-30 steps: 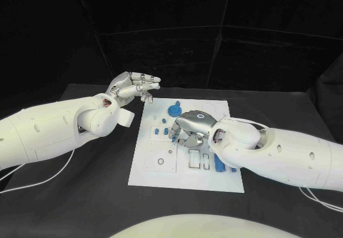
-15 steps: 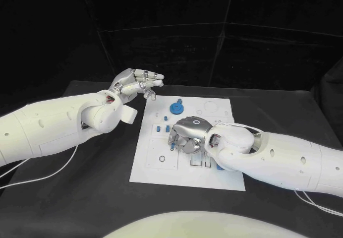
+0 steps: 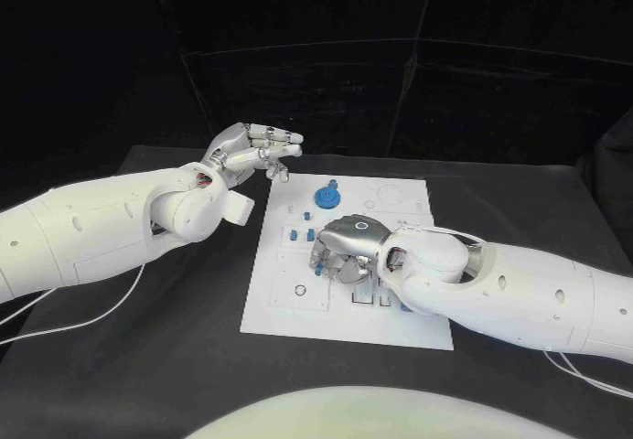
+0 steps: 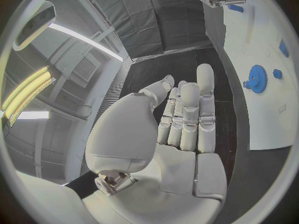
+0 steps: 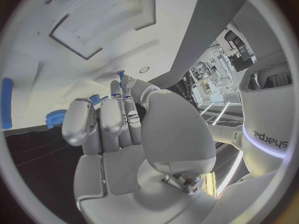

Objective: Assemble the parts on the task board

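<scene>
The white task board (image 3: 297, 311) lies mid-table. A blue gear (image 3: 325, 197) stands near its far edge, and two small blue pieces (image 3: 301, 235) lie left of my right hand (image 3: 346, 253). That hand hovers low over the board's middle, fingers pointing down. Thumb and a finger pinch a small blue peg (image 3: 316, 268), whose tip shows at the fingertips in the right wrist view (image 5: 120, 74). My left hand (image 3: 257, 146) is raised beyond the board's far left corner, its palm (image 4: 181, 154) empty and its fingers loosely extended.
A long blue bar (image 5: 6, 102) lies on the board, and blue pieces (image 3: 405, 306) are partly hidden under my right arm. Black table (image 3: 158, 366) surrounds the board. The gear (image 4: 257, 77) is seen past my left hand.
My right hand has shifted a little toward me and lowered over the board's middle, keeping the peg. The left hand has stayed almost where it was.
</scene>
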Controlling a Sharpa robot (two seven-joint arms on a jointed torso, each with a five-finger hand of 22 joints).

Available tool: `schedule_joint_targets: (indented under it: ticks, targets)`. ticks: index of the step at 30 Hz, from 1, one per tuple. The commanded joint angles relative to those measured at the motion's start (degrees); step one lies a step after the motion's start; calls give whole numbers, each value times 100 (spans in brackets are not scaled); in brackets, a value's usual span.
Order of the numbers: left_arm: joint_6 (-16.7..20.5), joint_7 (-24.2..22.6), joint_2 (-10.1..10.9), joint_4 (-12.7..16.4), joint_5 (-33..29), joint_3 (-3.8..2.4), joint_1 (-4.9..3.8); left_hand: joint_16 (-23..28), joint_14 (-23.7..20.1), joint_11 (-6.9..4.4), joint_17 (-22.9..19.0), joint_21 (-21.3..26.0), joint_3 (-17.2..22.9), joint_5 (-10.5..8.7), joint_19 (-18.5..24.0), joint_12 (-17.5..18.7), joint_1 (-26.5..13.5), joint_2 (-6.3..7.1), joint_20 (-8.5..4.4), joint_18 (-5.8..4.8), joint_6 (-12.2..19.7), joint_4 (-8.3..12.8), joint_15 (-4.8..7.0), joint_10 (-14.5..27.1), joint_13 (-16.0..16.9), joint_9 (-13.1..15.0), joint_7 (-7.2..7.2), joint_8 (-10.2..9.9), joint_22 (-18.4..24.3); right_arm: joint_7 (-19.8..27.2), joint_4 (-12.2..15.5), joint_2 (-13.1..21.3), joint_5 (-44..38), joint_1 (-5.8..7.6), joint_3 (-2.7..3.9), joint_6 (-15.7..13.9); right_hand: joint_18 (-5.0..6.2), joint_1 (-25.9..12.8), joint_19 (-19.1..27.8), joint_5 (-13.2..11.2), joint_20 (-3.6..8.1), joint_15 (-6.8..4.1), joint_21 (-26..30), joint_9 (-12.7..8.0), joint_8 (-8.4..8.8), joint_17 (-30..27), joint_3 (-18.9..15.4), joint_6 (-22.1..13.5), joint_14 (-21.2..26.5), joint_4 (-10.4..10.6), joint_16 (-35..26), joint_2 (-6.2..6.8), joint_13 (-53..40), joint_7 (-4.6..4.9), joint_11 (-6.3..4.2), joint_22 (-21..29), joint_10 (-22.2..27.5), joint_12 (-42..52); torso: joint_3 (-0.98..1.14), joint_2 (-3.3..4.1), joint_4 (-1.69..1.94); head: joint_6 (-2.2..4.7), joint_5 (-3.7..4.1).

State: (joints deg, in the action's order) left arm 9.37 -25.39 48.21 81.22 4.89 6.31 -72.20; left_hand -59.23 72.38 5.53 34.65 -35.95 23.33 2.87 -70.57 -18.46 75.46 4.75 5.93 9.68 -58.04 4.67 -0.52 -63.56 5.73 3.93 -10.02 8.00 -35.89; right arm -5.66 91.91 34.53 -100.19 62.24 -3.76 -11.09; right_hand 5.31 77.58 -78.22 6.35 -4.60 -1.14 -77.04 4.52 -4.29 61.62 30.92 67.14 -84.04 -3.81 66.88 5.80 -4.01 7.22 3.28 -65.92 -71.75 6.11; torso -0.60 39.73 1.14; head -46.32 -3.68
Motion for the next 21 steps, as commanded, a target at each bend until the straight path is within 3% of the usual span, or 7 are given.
schedule_joint_targets:
  ticks: [1,14,21]
  targets:
    - [-72,-70,-7,-1,-23,-5,-8,40,-36,-12,-5,18,-32,7,36,-18,5,-26,15,74,20,-10,5,46,6,-8,0,4,9,32,-4,-16,-108,5,1,117,-30,-5,-17,24,-11,-13,-37,5,-16,-2,-5,-10,-167,-34,25,29,5,39,26,-3,-6,-40,3,0,-3,-3,0]
    - [-93,-48,-3,7,-23,-5,-8,42,-40,-11,-11,22,-35,7,36,-23,8,-29,16,74,25,-8,4,53,6,-8,-1,5,12,-160,-88,-120,-404,-15,-6,225,-25,-50,-1,14,-21,-2,-30,-2,5,-19,-37,-24,-159,-27,19,50,9,45,37,15,13,-61,-4,2,5,-15,17]
    - [-106,-28,8,10,-23,-5,-8,42,-41,-10,-12,23,-36,7,36,-24,8,-29,17,74,26,-8,3,56,6,-8,-2,4,13,-133,-99,-127,-457,-21,-74,243,-10,-245,61,153,-61,41,6,-39,64,-85,-182,-156,-130,38,-18,192,24,80,84,83,137,-150,-5,0,2,-24,14]
